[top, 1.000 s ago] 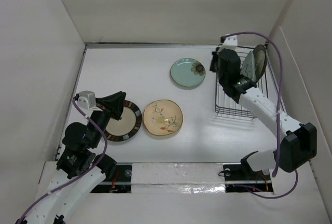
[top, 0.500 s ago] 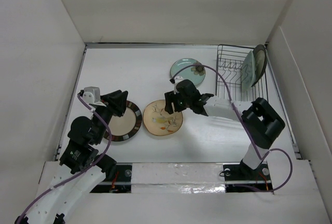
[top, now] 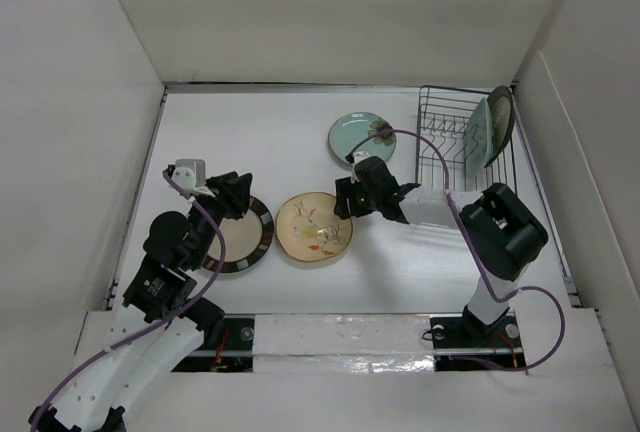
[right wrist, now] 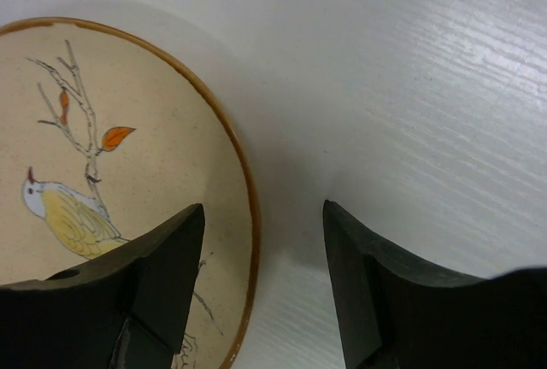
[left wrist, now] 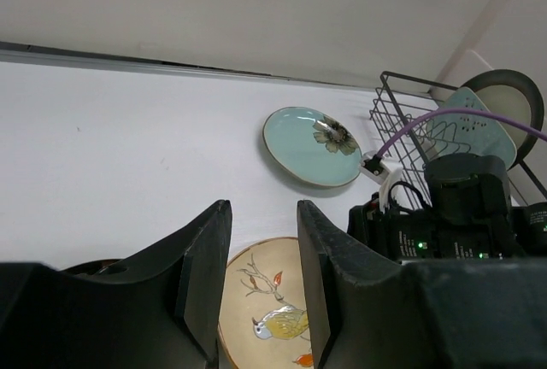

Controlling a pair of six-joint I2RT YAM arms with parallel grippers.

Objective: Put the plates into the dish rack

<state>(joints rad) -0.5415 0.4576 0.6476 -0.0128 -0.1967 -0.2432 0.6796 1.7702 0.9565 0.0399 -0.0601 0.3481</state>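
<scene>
Jaws of the right gripper (right wrist: 261, 224) stand apart and empty, low over the table (right wrist: 427, 87). One finger is above the bird plate (right wrist: 102, 155) and the other above bare table, so the brown rim on the plate's right side runs between them. That plate lies flat near the middle of the table.

It looks like glazed pottery: stiff, smooth, probably slippery against hard fingers, and apt to chip or crack if dropped or knocked on wire. Lying flat, it offers only the raised rim. The hold should be a pinch across that edge, deep enough that the plate does not swing or slide out when lifted and turned upright.

The left gripper (left wrist: 262, 215) is also open and empty, hanging above the striped plate (top: 252, 242) just left of the bird plate. Farther back, the teal plate (top: 358, 140) with a dark flower lies flat near the dish rack (top: 440, 122) at the back right. Two plates stand on edge at the rack's right end, a pale-green plate (top: 482, 137) and a dark-rimmed plate (top: 508, 117) behind it. The slots to their left are free.
</scene>
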